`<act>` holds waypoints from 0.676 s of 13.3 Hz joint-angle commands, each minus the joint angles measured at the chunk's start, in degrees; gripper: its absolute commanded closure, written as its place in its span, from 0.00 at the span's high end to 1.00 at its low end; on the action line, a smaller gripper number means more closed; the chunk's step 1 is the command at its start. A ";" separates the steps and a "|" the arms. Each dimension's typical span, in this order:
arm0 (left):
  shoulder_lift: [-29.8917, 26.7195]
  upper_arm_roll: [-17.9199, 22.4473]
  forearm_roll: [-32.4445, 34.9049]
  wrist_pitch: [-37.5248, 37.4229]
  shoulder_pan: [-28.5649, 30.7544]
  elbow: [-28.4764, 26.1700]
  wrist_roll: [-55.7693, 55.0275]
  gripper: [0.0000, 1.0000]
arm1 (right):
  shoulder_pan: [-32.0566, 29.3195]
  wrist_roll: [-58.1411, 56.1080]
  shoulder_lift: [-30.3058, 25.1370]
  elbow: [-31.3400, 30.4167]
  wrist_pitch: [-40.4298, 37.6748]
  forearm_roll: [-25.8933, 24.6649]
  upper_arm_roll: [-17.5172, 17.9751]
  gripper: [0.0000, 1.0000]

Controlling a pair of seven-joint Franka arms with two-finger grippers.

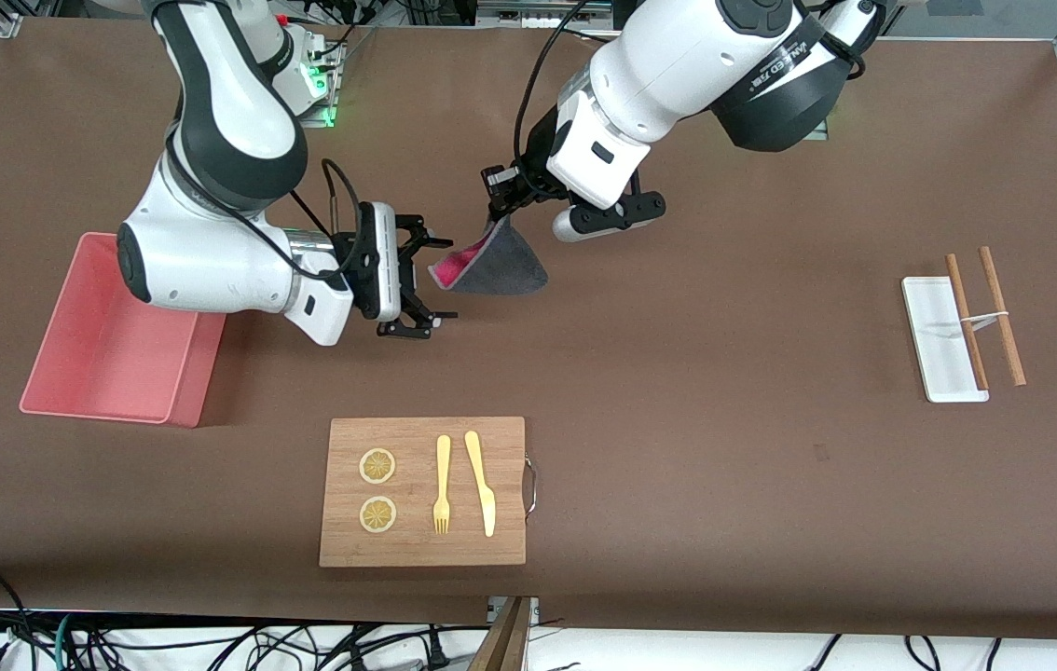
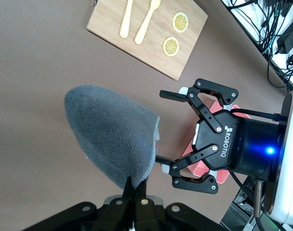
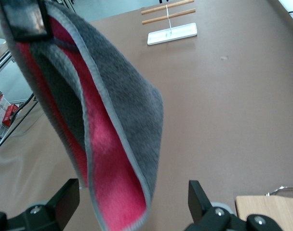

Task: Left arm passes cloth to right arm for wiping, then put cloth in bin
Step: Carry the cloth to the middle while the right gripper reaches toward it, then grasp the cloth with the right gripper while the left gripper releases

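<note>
The cloth [image 1: 501, 266], dark grey outside and pink inside, hangs folded over the table's middle from my left gripper [image 1: 497, 212], which is shut on its top corner. In the left wrist view the shut fingertips [image 2: 135, 185] pinch the grey cloth [image 2: 113, 127]. My right gripper [image 1: 435, 280] lies sideways beside the cloth and stands open. The cloth's pink edge [image 3: 113, 192] hangs between the wide-apart fingers [image 3: 69, 197] without touching either one. The pink bin [image 1: 188, 368] stands on the table at the right arm's end, partly under that arm.
A wooden cutting board [image 1: 510, 447], nearer the front camera, carries a fork [image 1: 442, 485], a knife [image 1: 482, 480] and two lemon slices [image 1: 377, 466]. A white rack [image 1: 934, 317] with two wooden rails lies toward the left arm's end.
</note>
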 commanded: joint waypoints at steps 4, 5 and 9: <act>0.72 0.47 -1.18 -0.02 -0.57 1.63 -0.35 0.00 | 3.01 1.23 -0.50 -0.71 3.46 0.65 -0.32 1.00; 0.72 0.47 -1.18 -0.02 -0.48 1.63 -0.44 0.00 | 3.01 1.23 -0.42 -0.71 4.07 0.56 -0.32 0.98; 0.72 0.47 -1.18 -0.11 -0.48 1.71 -0.35 0.00 | 3.10 1.50 -0.33 -0.62 4.78 0.65 -0.50 0.02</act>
